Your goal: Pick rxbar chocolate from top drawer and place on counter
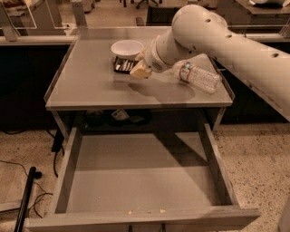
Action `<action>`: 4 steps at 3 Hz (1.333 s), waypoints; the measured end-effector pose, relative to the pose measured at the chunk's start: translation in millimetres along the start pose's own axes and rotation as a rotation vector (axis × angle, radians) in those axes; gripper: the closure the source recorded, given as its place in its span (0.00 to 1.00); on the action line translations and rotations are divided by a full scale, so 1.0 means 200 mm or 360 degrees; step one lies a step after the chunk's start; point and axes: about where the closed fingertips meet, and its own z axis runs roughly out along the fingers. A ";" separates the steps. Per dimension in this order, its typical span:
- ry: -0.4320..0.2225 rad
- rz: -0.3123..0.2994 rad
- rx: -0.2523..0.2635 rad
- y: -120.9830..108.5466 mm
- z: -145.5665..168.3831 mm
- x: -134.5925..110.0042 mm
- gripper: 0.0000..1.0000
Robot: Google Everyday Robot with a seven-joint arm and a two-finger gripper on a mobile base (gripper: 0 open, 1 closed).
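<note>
Bar [123,66] held above counter [86,86], just in front of bowl [128,47]. Hand [139,71] at bar's end, also in front of bowl; open/closed: can't tell. Bar prob. light, stiff-ish, slick wrapper. Best pinched across narrow width, mid-length.

Reads as a robotics lab or test bay, not a home. Shows a bare grey metal worktop [90,86] with thin raised edges, over a wide top drawer [68,172] pulled out. Stands on speckled hard floor [258,154], with loose black cables [18,166] trailing at the left. Backs onto more plain benches [27,40] and what looks like a chair's castors [147,3] at the top edge. Holds a big white robot arm [235,50] reaching in from the right, gripper [140,71] low over the worktop's back, beside a white bowl [128,47].
</note>
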 end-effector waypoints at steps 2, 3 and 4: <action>0.0032 0.0101 -0.0101 -0.01 0.17 0.14 1.00; 0.0027 0.0132 -0.0138 0.02 0.20 0.17 1.00; 0.0027 0.0133 -0.0139 0.02 0.21 0.18 0.83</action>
